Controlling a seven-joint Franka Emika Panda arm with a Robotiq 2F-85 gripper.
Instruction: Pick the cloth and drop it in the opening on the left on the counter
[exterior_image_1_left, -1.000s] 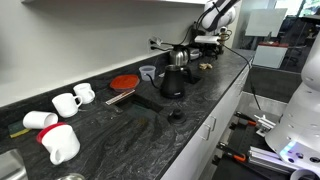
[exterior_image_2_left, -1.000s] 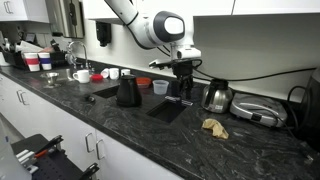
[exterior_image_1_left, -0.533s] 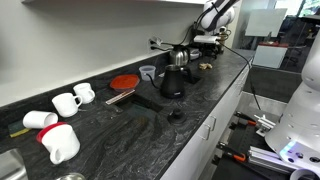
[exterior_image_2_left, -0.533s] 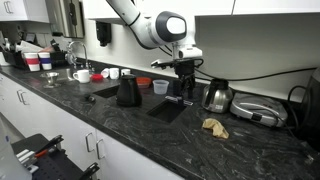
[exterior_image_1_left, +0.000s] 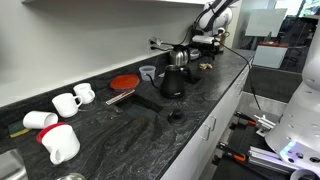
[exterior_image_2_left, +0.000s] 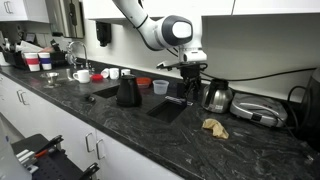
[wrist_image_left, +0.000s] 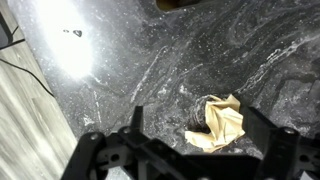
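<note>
The cloth is a crumpled tan rag on the black marbled counter, seen in an exterior view (exterior_image_2_left: 213, 126) and in the wrist view (wrist_image_left: 220, 122). My gripper (exterior_image_2_left: 190, 92) hangs above the counter, to the left of the cloth and higher than it; it also shows far back in an exterior view (exterior_image_1_left: 207, 42). In the wrist view the gripper (wrist_image_left: 192, 128) is open and empty, with the cloth lying below, near one finger. Two dark rectangular openings are sunk in the counter (exterior_image_2_left: 165, 110) (exterior_image_2_left: 104, 92).
A black kettle (exterior_image_2_left: 128, 91), a steel kettle (exterior_image_2_left: 218, 96) and a flat grill appliance (exterior_image_2_left: 257, 113) stand near the arm. Cups, a red bowl (exterior_image_1_left: 123, 82) and white mugs (exterior_image_1_left: 68, 101) line the back. The counter's front edge drops to white cabinets.
The arm has shifted a little along the counter toward the cloth. The cloth has not moved.
</note>
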